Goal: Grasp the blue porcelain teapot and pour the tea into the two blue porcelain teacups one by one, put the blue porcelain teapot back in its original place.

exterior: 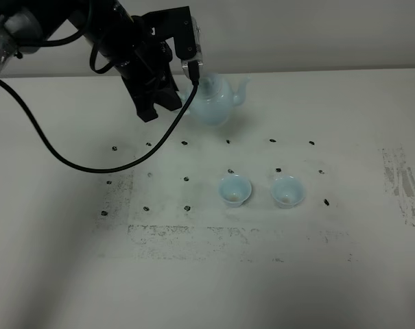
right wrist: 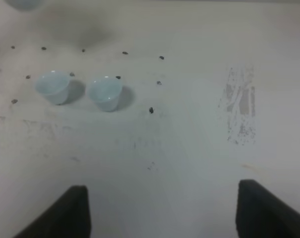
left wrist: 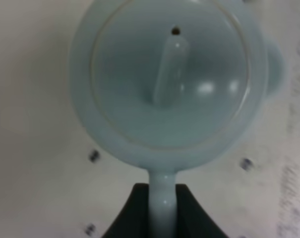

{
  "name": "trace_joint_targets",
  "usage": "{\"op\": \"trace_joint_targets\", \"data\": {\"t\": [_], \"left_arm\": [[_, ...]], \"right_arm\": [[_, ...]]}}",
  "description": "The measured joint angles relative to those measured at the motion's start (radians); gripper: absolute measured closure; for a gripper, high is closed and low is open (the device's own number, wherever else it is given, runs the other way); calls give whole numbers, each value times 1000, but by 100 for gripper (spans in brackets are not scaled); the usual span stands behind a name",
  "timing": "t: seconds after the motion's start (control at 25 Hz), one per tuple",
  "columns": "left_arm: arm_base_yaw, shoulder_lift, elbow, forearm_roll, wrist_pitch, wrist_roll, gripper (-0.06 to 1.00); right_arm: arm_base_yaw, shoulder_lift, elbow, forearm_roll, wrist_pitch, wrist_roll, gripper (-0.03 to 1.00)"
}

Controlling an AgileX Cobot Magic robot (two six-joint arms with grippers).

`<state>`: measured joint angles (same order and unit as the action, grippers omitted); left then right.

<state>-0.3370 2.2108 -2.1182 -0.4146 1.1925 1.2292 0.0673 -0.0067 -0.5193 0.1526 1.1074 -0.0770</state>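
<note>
Blue porcelain teapot [exterior: 217, 101]: handle clamped in my left gripper [left wrist: 163, 210].
Right gripper [right wrist: 162, 208]: I see it spread wide.
Left teacup [exterior: 234, 190], right teacup [exterior: 287, 191]: upright, side by side.

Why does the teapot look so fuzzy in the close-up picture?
Left wrist view: the blue porcelain teapot fills the frame and is out of focus, with white glints on its lid; exterior high view: it looks slightly smeared; right wrist view: the two teacups are softly blurred.

The teapot [exterior: 214, 101] blocks the far side; left teacup [exterior: 234, 190] and right teacup [exterior: 287, 192] stand close together, bare table [exterior: 372, 274] around them
</note>
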Motion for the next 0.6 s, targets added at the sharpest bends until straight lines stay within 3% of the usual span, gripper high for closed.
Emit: {"op": "trace_joint_targets", "data": {"t": [0.4,0.6], "left_arm": [[-89,75,-70,3,0,141,94],[-124,89,-72,-49,1,187,94]], "right_arm": [[0,0,0,1,0,0,38],[0,0,0,1,0,0,38]]}}
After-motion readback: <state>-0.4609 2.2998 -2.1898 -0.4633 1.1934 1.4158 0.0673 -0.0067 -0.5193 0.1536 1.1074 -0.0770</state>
